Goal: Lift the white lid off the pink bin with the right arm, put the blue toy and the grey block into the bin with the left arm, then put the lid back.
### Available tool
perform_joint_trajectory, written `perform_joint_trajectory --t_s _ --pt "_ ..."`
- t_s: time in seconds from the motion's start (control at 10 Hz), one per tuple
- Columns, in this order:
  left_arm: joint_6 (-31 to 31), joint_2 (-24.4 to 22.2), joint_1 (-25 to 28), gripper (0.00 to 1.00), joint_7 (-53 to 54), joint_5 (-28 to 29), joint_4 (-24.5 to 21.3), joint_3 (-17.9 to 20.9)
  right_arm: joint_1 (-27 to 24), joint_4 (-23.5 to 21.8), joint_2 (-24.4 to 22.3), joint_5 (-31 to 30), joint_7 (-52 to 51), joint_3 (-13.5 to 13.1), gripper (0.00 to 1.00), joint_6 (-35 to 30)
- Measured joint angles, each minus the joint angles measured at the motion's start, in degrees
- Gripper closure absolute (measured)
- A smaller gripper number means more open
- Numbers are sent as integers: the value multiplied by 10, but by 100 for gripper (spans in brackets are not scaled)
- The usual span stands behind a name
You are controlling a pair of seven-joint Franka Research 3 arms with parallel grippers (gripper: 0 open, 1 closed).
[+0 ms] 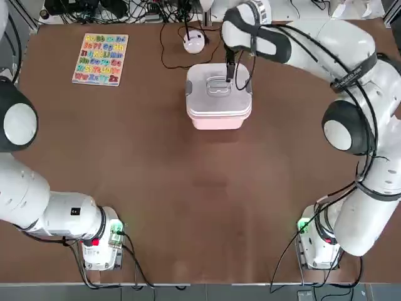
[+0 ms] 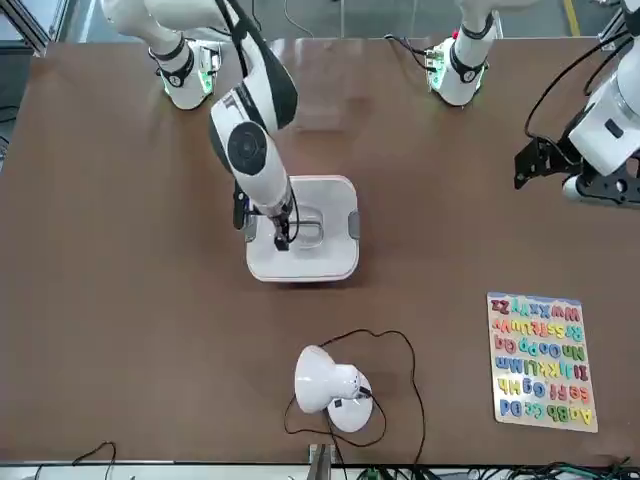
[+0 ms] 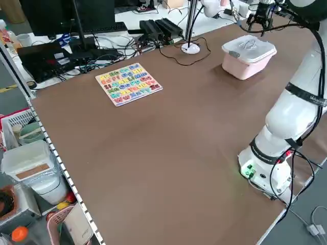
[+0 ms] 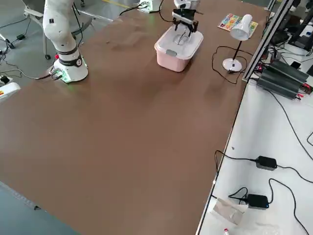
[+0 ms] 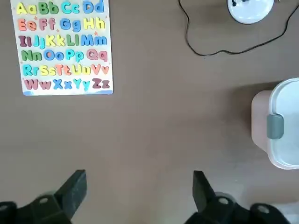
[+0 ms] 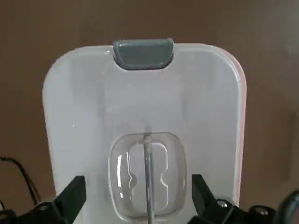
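The white lid (image 1: 210,95) sits closed on the pink bin (image 1: 219,121) at the table's far middle. My right gripper (image 1: 230,70) hangs just above the lid's recessed handle (image 6: 147,175). It is open, with one finger (image 6: 74,189) on each side of the handle and nothing held. In the front view the right gripper (image 2: 282,238) points down at the lid (image 2: 320,262). My left gripper (image 2: 532,165) hovers open and empty over bare table at my far left, its fingers (image 5: 77,182) wide apart. The blue toy and the grey block are out of view.
A colourful alphabet puzzle board (image 1: 100,59) lies at the far left. A small white lamp (image 1: 194,41) with a black cable stands just behind the bin. Both arm bases (image 1: 103,244) stand at the near edge.
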Motion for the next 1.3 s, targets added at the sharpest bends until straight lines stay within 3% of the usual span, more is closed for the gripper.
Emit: perform_joint_trajectory --t_s 0.3,0.5,1.1,1.3 --pt "0 0 0 0 -28 0 0 0 -24 2 -36 -61 -113 -1 0 -52" --pt "0 -2 1 0 -30 0 1 0 -80 7 -56 -64 -243 -3 0 -79" --pt "-1 -23 2 0 -29 0 0 19 -295 21 -145 -91 -880 -6 0 -228" --pt "-1 -23 2 0 -18 0 0 19 -340 25 -179 -100 -1023 -6 0 -256"
